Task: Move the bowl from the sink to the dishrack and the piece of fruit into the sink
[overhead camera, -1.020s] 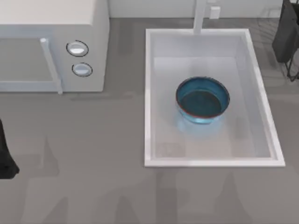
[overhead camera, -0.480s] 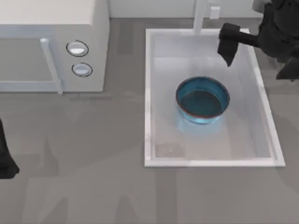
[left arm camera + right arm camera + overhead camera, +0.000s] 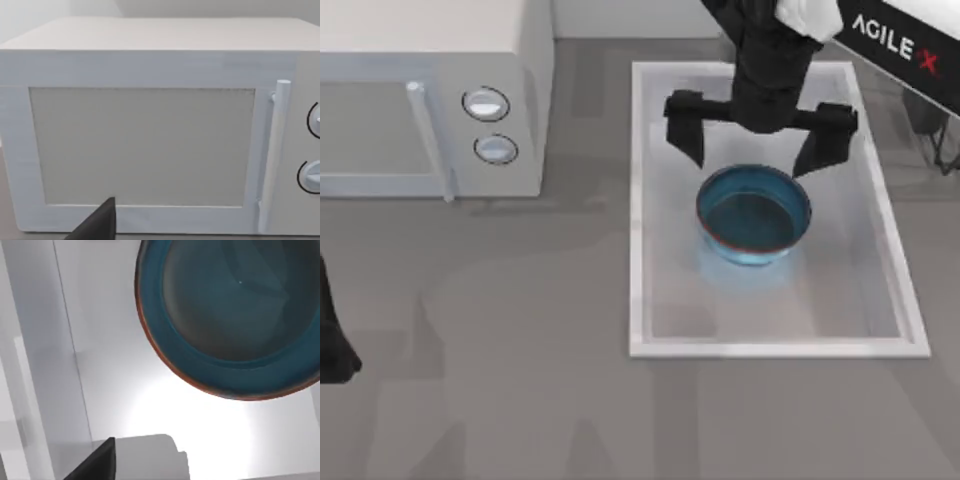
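The bowl [image 3: 753, 215] sits in the middle of the sink [image 3: 645, 220], right of centre in the top view, so neither half of the job is done, as far as I can judge; the bowl has yet to reach a dishrack, and the fruit has yet to go into the basin. The right claw [image 3: 760, 140] hangs over the upper part of the sink, its two fingers spread wide and released, just above the bowl's far rim and gripping nothing; its wrist view looks straight down on the bowl [image 3: 230, 315] and the white basin floor. The left claw [image 3: 332, 345] is parked at the left edge of the table; whether it is released or clenched I cannot tell; its wrist camera faces the microwave [image 3: 150, 130].
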